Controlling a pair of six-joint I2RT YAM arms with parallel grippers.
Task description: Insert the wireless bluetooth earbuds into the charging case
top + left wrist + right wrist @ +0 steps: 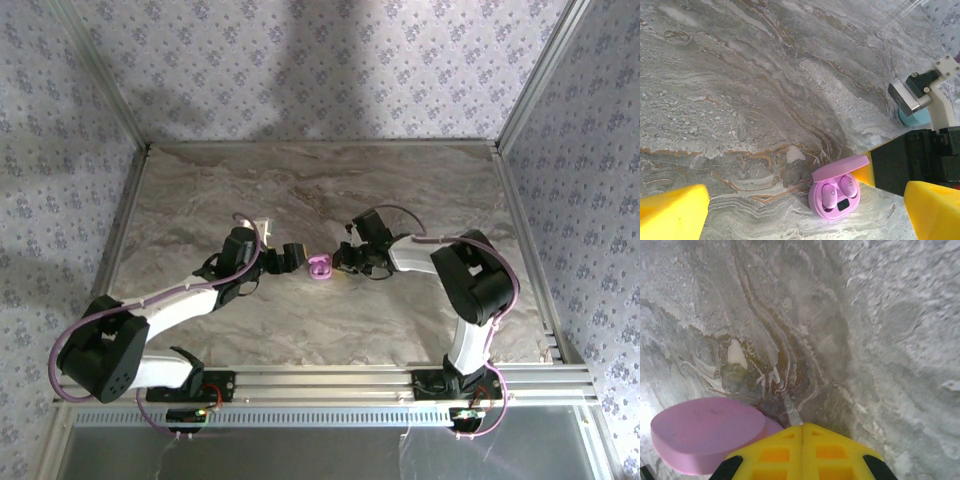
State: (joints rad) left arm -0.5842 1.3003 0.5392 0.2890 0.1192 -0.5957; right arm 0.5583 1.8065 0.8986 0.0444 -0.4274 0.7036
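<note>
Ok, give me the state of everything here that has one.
pink charging case: lid open.
pink earbuds: both seated in the case.
left gripper: open, holding nothing.
right gripper: shut, holding nothing, tip at the edge of the case lid.

Two pink earbuds, one pink case.

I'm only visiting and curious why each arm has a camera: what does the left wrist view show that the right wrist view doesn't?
Left wrist view: the inside of the open pink case, with two pink earbuds seated in it, and the right pincer against its lid. Right wrist view: that lid's smooth outer side, with the shut right pincer's yellow fingers beside it. Both: the pink case and the marble table.
</note>
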